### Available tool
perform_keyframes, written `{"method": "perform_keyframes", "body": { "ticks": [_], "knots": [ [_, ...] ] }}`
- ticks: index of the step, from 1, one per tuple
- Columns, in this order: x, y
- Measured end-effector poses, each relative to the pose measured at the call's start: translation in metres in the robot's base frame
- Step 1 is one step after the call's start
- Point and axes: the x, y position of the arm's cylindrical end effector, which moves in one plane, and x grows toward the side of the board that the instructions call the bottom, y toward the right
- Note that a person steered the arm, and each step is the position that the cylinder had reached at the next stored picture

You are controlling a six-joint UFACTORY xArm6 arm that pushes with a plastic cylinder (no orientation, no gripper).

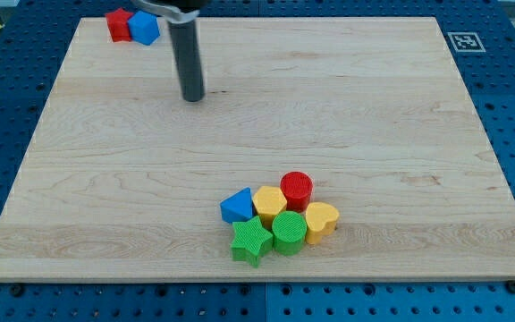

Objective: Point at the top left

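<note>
My dark rod comes down from the view's top, and my tip (192,97) rests on the wooden board (105,179) in its upper left part. A red block (117,25) and a blue block (143,27) sit touching each other in the board's top left corner, up and to the left of my tip, apart from it.
A cluster of blocks lies near the board's bottom centre: a blue triangle (236,207), a yellow hexagon (268,202), a red cylinder (297,190), a yellow heart (320,219), a green cylinder (289,232) and a green star (251,241). A marker tag (464,41) sits at the top right corner.
</note>
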Motion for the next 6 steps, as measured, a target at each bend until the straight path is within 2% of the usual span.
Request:
{"method": "perform_keyframes", "body": {
  "ticks": [1, 2, 4, 5, 6],
  "knots": [
    [-0.014, -0.06],
    [-0.038, -0.093],
    [-0.041, -0.11],
    [-0.055, -0.158],
    [-0.063, -0.17]
  ]
}}
